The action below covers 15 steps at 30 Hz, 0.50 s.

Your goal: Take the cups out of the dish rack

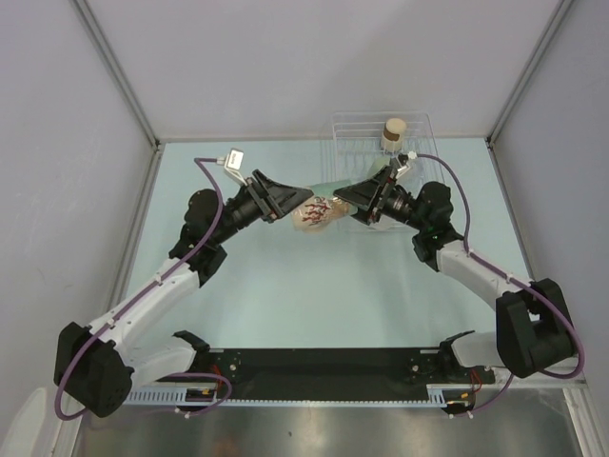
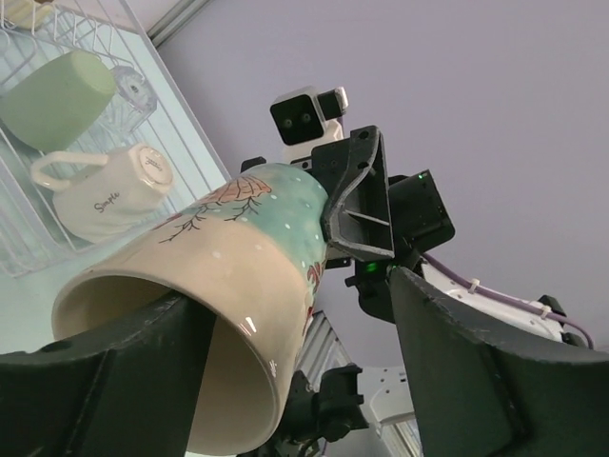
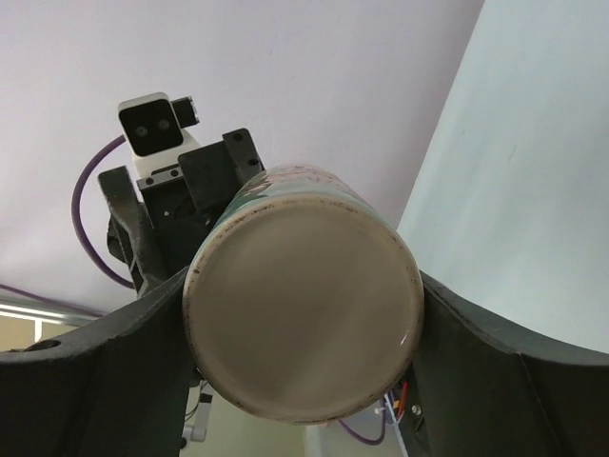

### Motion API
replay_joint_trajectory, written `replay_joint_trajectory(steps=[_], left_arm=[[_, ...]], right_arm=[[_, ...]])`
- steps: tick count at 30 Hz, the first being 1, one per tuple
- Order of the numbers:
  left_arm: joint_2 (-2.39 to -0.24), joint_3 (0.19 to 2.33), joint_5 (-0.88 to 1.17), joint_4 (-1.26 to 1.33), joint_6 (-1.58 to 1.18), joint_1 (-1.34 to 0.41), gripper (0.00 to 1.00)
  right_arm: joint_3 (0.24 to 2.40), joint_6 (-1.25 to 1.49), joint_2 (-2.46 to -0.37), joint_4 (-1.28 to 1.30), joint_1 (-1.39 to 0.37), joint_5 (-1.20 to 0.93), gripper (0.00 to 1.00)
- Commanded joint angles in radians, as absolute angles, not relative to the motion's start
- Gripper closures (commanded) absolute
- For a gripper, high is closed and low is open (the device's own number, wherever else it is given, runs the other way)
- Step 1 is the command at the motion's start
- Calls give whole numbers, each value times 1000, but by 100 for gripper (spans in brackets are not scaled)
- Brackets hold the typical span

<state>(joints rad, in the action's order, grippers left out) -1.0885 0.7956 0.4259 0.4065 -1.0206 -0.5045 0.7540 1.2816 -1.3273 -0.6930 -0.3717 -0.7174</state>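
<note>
A cream cup with dark print (image 1: 314, 215) hangs in the air between my two grippers, lying on its side. My right gripper (image 1: 354, 198) is shut on its base end; in the right wrist view (image 3: 304, 295) both fingers press the cup's sides (image 3: 304, 314). My left gripper (image 1: 285, 203) is open at the cup's mouth (image 2: 228, 286); one finger (image 2: 105, 381) overlaps the rim and the other (image 2: 476, 381) stands apart. The white wire dish rack (image 1: 419, 122) holds a cream-topped cup (image 1: 393, 133) with a brown band. The left wrist view shows a pale green cup (image 2: 57, 95) and a white handled cup (image 2: 100, 190) in the rack (image 2: 24, 238).
The pale teal table (image 1: 314, 295) stretches between the arms and the black base rail (image 1: 324, 364). Grey walls close in the left, right and back. The rack stands against the back wall, right of centre.
</note>
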Motion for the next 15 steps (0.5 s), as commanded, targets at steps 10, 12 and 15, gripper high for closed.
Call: replay_joint_trajectory(steps=[10, 12, 15], left_arm=[[-1100, 827, 471, 512, -1026, -526, 64], [-1103, 825, 472, 512, -1031, -526, 99], [-1106, 816, 469, 511, -1037, -526, 100]], right_arm=[[859, 1293, -1416, -877, -472, -744, 100], [856, 1296, -1422, -884, -482, -744, 100], [854, 1292, -1427, -890, -485, -750, 100]])
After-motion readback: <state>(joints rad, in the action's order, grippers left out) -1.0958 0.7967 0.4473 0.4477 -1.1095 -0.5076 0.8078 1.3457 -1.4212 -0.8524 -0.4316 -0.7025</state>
